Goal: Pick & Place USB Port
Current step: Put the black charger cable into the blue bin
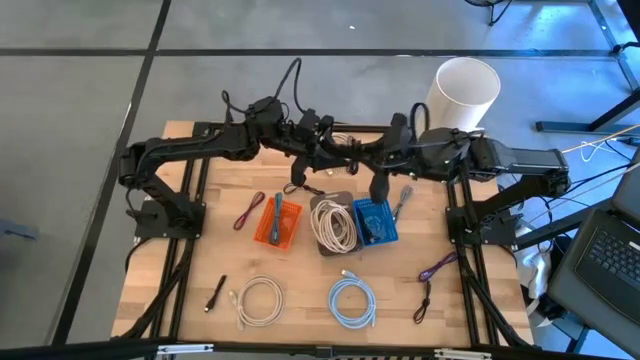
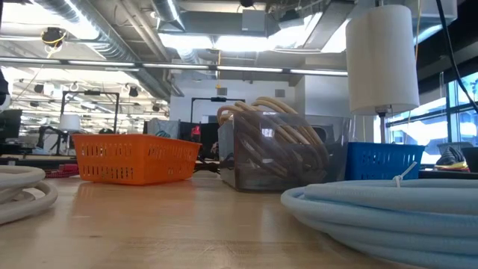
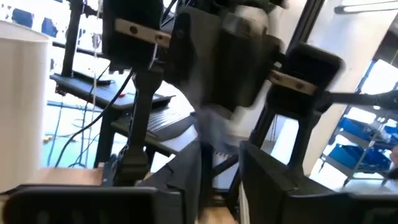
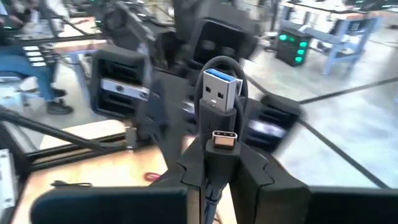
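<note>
A black USB cable is folded double, and its blue USB-A plug [image 4: 221, 93] and small USB-C plug [image 4: 224, 140] stand up in the right wrist view. My right gripper [image 4: 219, 163] is shut on it and hovers above the far side of the blue basket [image 1: 375, 222], as the high view shows [image 1: 380, 188]. My left gripper [image 1: 298, 176] hangs over the table's far middle, beyond the orange basket [image 1: 277, 222], facing the right arm. Between those baskets stands a clear basket [image 1: 333, 225] holding a beige cable coil. My right gripper pinches the doubled black cable just below the USB-C plug [image 4: 222, 155], between its two fingers [image 4: 252, 177]. Both plugs stick out past the fingertips, the USB-A one farthest. The cable is lifted clear of the table; the strand runs back between the fingers.
On the near part of the table lie a white cable coil [image 1: 260, 300], a light blue coil [image 1: 352, 302], a purple cable [image 1: 437, 268], a red cable [image 1: 248, 210] and a small black piece [image 1: 215, 295]. A white cylinder [image 1: 467, 92] stands past the far right corner.
</note>
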Robot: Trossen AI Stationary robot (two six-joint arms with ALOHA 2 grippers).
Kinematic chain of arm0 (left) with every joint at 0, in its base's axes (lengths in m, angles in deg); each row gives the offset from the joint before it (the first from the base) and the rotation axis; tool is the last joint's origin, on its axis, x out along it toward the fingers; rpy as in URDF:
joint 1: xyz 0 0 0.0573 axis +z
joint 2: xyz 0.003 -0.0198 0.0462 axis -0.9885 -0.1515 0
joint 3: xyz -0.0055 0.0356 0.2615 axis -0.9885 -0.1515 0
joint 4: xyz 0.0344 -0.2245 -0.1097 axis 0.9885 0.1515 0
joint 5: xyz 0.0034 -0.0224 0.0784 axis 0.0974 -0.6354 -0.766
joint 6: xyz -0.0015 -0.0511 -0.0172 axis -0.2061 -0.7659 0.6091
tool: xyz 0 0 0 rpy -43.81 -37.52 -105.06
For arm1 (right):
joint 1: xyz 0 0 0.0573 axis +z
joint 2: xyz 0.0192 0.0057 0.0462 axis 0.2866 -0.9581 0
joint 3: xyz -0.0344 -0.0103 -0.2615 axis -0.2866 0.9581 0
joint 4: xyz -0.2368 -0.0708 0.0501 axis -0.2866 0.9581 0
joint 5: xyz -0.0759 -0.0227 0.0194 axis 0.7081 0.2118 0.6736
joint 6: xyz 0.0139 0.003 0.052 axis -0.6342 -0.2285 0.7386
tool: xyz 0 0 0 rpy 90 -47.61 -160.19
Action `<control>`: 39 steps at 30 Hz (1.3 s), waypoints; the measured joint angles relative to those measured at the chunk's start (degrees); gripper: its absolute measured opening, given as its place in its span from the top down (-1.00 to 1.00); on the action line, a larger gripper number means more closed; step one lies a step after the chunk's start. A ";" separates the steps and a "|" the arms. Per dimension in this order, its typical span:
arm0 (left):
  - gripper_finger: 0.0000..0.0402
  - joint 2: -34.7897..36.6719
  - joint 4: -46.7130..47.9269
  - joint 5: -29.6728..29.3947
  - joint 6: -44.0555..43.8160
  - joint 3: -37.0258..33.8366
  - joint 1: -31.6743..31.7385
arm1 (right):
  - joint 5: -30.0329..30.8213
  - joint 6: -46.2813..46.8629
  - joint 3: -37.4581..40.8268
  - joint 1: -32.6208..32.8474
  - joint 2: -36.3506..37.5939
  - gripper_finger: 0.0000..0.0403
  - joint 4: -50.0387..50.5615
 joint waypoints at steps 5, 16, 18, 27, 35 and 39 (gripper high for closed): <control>0.23 4.70 16.52 0.28 4.45 0.04 3.45 | 5.05 6.25 -0.02 0.52 4.19 0.80 7.91; 0.15 13.03 50.44 -19.48 11.44 0.00 8.61 | 4.47 38.85 -0.02 4.13 6.45 0.80 37.96; 0.17 13.70 53.44 -24.23 11.44 0.00 8.70 | 4.29 43.89 -0.02 5.24 5.45 0.80 41.94; 0.19 14.03 59.53 -35.21 11.41 0.00 8.65 | 0.51 50.83 0.00 8.15 -0.74 0.80 46.01; 0.17 14.03 62.73 -36.49 12.25 -0.02 8.65 | -5.24 58.94 0.14 7.49 -7.52 0.80 55.94; 0.17 14.03 63.39 -36.55 12.42 -0.01 8.65 | -8.19 58.56 4.99 6.23 -7.52 0.80 48.40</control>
